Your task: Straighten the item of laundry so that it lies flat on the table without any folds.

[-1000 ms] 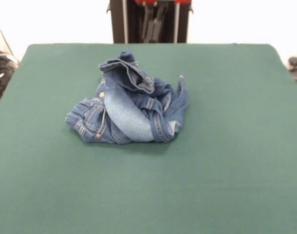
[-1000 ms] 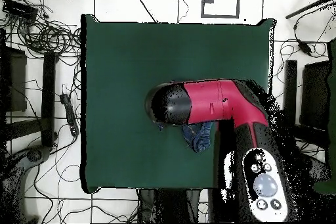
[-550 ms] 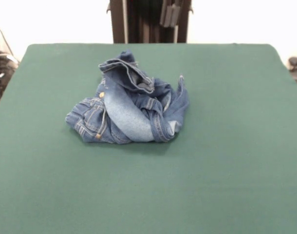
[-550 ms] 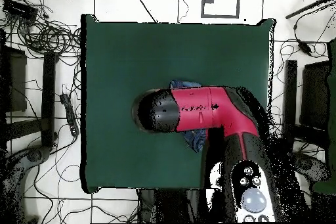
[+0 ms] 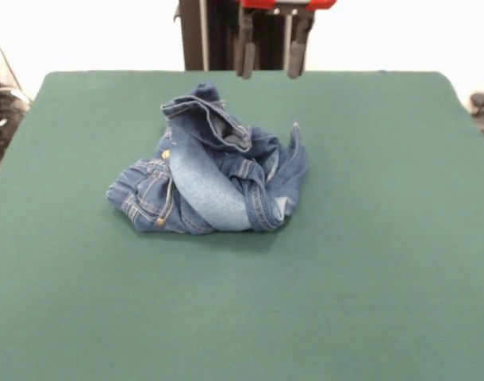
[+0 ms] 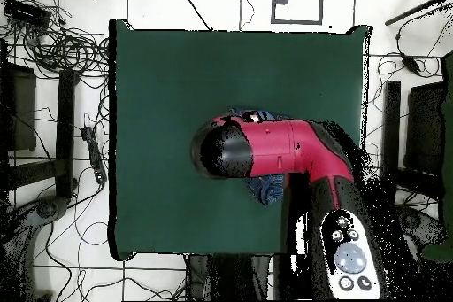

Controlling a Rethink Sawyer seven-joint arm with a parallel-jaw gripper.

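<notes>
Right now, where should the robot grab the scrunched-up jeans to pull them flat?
Probably the raised leg cuff at the top of the jeans, coming straight down from above. That edge stands up off the table, so there is something to pinch, while the rest is tucked into the heap. The open gripper hangs just behind and above it, not touching.

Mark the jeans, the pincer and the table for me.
jeans point(image 5: 210, 178), front view, on the pale faded leg in the crumpled heap
pincer point(image 5: 270, 73), front view, between its two open tips
table point(image 5: 369, 262), front view, bare green cloth
</notes>
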